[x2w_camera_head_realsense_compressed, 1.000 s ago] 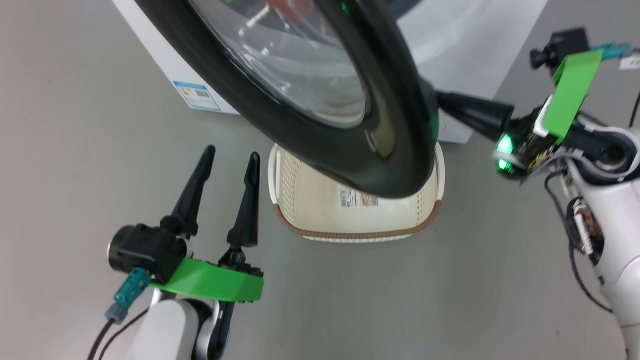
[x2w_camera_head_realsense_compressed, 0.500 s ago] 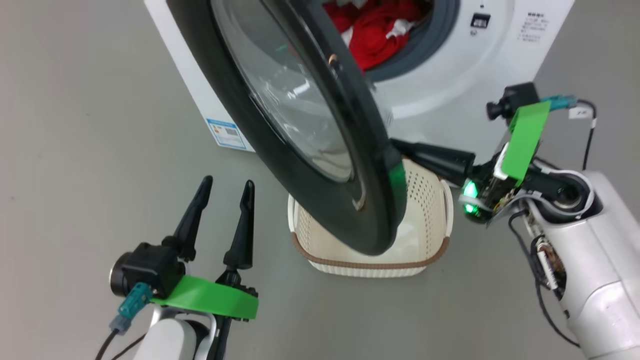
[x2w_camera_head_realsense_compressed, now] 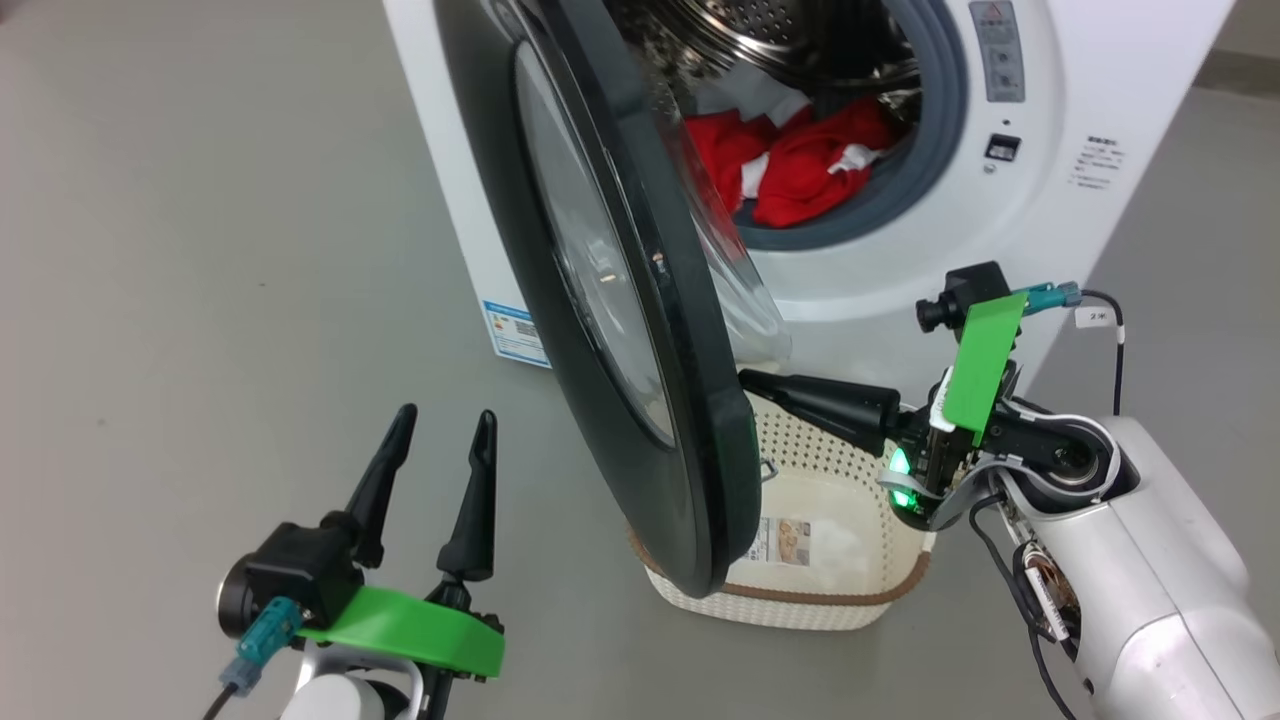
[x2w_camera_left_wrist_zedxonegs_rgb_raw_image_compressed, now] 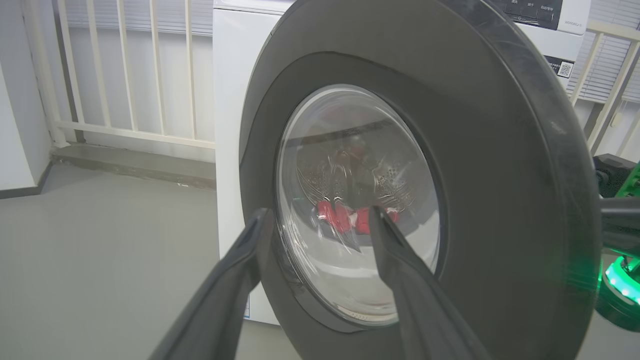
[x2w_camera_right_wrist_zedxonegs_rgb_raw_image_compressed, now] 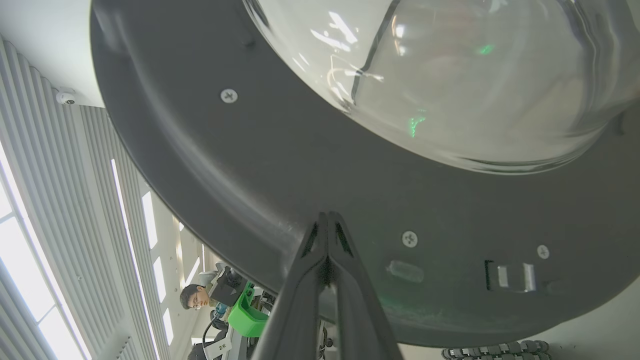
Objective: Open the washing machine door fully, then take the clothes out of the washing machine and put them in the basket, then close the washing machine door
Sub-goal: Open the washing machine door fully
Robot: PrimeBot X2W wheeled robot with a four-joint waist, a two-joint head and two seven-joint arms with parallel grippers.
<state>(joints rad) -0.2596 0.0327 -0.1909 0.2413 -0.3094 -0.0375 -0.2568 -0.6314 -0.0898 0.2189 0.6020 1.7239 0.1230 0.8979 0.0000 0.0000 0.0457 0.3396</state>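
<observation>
The washing machine (x2w_camera_head_realsense_compressed: 900, 290) stands at the top right, and its drum holds the red and white clothes (x2w_camera_head_realsense_compressed: 800, 165). The washing machine door (x2w_camera_head_realsense_compressed: 700, 440) hangs partly open, nearly edge-on, over the cream basket (x2w_camera_head_realsense_compressed: 820, 596). My right gripper (x2w_camera_head_realsense_compressed: 750, 380) is shut, its tips (x2w_camera_right_wrist_zedxonegs_rgb_raw_image_compressed: 326, 216) against the door's inner rim (x2w_camera_right_wrist_zedxonegs_rgb_raw_image_compressed: 300, 165) below the glass bowl (x2w_camera_right_wrist_zedxonegs_rgb_raw_image_compressed: 450, 75). My left gripper (x2w_camera_head_realsense_compressed: 446, 415) stands open on the door's outer side, apart from it. In the left wrist view the gripper (x2w_camera_left_wrist_zedxonegs_rgb_raw_image_compressed: 320, 217) faces the door (x2w_camera_left_wrist_zedxonegs_rgb_raw_image_compressed: 500, 150), with the clothes (x2w_camera_left_wrist_zedxonegs_rgb_raw_image_compressed: 334, 216) visible through the glass.
Grey floor (x2w_camera_head_realsense_compressed: 200, 250) spreads left of the washer. A blue label (x2w_camera_head_realsense_compressed: 515, 330) marks the washer's side. A white railing (x2w_camera_left_wrist_zedxonegs_rgb_raw_image_compressed: 125, 75) runs behind the washer (x2w_camera_left_wrist_zedxonegs_rgb_raw_image_compressed: 230, 100). A person (x2w_camera_right_wrist_zedxonegs_rgb_raw_image_compressed: 192, 296) sits far off in the right wrist view.
The head camera has tilted up, bringing the drum and clothes into view. The door has swung wider from the washer, with my shut right gripper on its inner side. My left gripper stays open.
</observation>
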